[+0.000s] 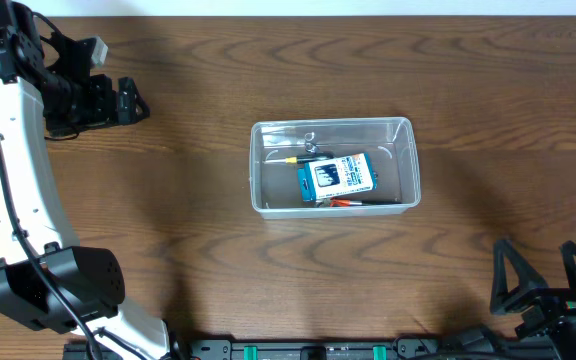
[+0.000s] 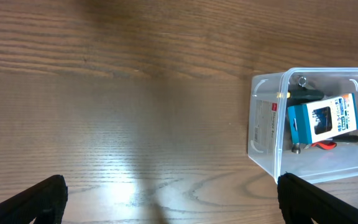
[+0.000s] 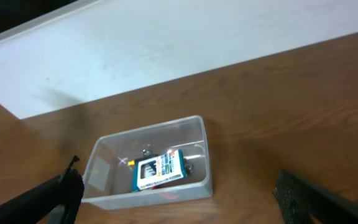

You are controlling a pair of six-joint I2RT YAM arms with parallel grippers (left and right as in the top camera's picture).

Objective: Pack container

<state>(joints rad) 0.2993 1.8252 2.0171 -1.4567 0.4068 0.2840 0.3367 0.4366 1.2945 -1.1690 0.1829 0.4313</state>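
Note:
The container [image 1: 260, 165] is a clear plastic tub at the middle of the wooden table. In it lie a small blue-and-white box [image 1: 335, 177], a red-handled tool [image 1: 346, 203] along the near wall and small metal parts [image 1: 309, 143]. It also shows in the left wrist view [image 2: 263, 121] and in the right wrist view [image 3: 201, 134]. My left gripper [image 1: 131, 100] is open and empty at the far left, well apart from the tub. My right gripper [image 1: 548, 278] is open and empty at the near right corner.
The white left arm [image 1: 13, 190] runs down the left side of the table. A pale wall [image 3: 166, 43] stands behind the table's far edge in the right wrist view.

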